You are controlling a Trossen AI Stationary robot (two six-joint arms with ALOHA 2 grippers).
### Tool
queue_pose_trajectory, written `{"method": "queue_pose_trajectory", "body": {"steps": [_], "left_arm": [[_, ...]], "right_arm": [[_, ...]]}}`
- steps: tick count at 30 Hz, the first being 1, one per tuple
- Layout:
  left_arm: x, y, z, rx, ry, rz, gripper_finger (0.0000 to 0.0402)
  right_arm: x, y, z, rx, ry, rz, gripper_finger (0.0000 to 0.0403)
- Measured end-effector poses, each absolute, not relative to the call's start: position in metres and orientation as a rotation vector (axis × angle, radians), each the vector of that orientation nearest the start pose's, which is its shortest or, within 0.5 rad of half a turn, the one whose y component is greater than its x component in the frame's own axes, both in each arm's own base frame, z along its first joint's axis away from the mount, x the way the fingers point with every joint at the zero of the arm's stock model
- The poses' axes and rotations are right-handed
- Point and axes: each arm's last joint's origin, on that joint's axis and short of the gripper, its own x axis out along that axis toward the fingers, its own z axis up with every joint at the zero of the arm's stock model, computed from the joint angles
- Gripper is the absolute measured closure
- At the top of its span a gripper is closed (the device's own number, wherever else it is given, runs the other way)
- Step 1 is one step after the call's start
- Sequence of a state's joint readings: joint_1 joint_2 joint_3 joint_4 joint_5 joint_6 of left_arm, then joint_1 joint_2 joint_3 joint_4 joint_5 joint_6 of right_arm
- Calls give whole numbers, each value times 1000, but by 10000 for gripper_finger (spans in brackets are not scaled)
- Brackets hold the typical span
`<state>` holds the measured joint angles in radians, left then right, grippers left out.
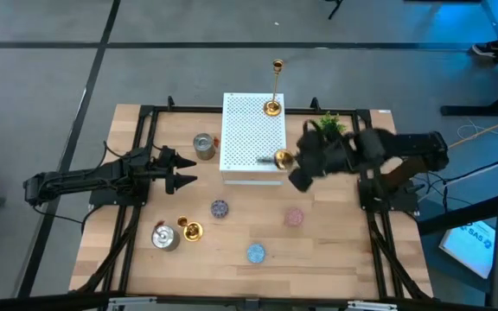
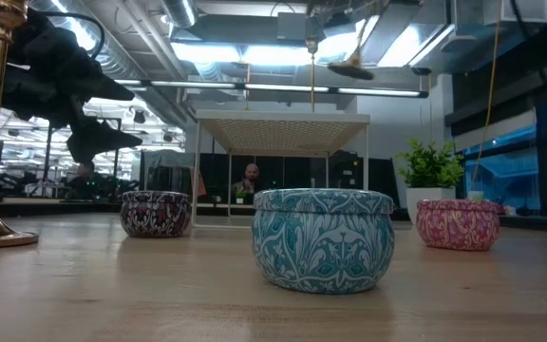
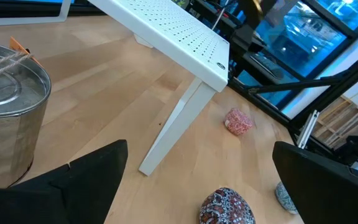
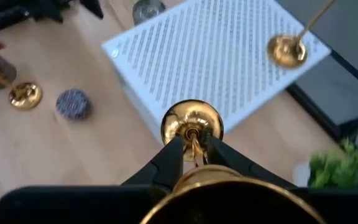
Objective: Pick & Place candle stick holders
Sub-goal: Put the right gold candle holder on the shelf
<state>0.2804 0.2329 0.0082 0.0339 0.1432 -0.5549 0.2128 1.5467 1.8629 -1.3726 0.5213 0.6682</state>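
While the right gripper [image 1: 294, 162] hovers at the near right corner of the white perforated box [image 1: 252, 136], the high view shows it clamped on a gold candle stick holder [image 1: 283, 158] whose round base sits just over the box's edge. A tall thin gold holder [image 1: 275, 86] already stands at the far right corner of the box top. The left gripper [image 1: 187, 169] waits with its fingers spread wide, left of the box, near a silvery cup [image 1: 203, 145]. Another silvery cup [image 1: 164, 236] and a small gold holder [image 1: 192, 230] sit near the table's front left, with coloured tins scattered across the front.

From the low view, a teal tin [image 2: 323, 237] fills the middle, a dark patterned tin [image 2: 156, 213] and a pink tin [image 2: 457, 224] flank it, and the potted plant [image 2: 431, 165] stands behind.

The left wrist view shows the box's leg, the silvery cup [image 3: 8, 106], and its own fingers [image 3: 86, 180] far apart, holding nothing.

In the right wrist view, the fingers [image 4: 166, 163] pinch the held holder's thin stem just behind its base [image 4: 191, 124], above the box's edge. My worry is that a release this close to the rim could let the base land half off and tip the holder to the table; the narrow stem might also pivot in the grip.
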Motion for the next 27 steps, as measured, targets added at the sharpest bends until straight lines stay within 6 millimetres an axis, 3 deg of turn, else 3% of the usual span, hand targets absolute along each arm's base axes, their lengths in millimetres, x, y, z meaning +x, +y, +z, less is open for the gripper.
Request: {"method": "queue_pose_trajectory", "body": {"steps": [7,14,19,27], "left_arm": [[107,26,150,-592,144,186,2],[107,26,150,-592,144,185,2],[107,26,150,-592,144,185,2],[107,26,150,-592,144,185,2]], "right_arm": [[286,-11,423,282,835,-521,333],[284,-57,424,361,817,-555,333],[287,-77,419,411,824,-577,333],[313,-97,394,386,889,-575,333]]}}
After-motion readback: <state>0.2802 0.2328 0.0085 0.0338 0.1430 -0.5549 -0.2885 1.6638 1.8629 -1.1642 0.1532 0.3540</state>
